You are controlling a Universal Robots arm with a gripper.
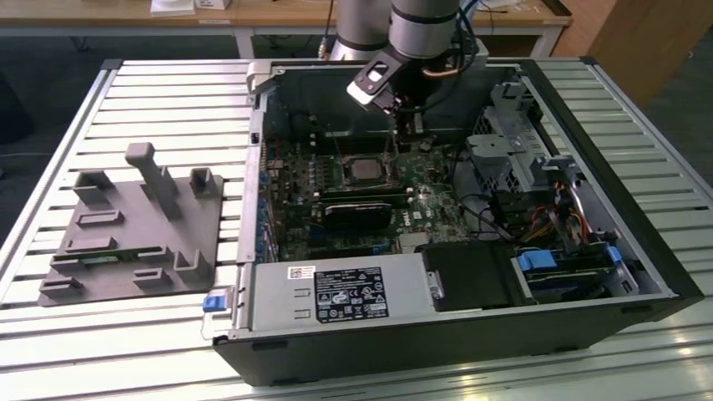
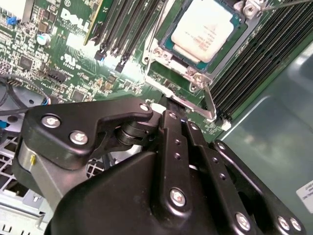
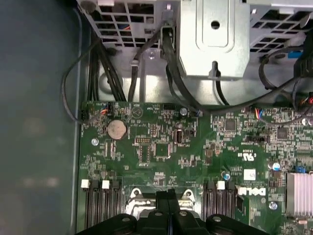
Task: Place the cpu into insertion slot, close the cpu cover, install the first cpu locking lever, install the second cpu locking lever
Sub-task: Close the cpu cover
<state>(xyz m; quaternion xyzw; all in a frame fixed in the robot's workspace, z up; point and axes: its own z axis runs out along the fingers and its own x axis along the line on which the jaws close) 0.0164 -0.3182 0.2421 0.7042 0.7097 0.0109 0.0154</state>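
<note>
Chip point(image 2: 203, 29), flat and square with a matte silver-grey top, seated in the black socket point(image 1: 343, 170), the thin silvery cover point(image 2: 168, 62) standing open beside it. Black metal gripper point(image 2: 171, 106) just beside that frame's edge, fingers point(image 2: 168, 144) pressed flat together, gripping nothing visible. Glossy green board point(image 3: 127, 156) beneath, studded with tiny parts and slim black slots point(image 3: 98, 210).

One cpu point(image 2: 203, 29), one open computer case point(image 1: 446, 355), one grey fixture block point(image 1: 123, 246), one coin battery point(image 3: 117, 129).
</note>
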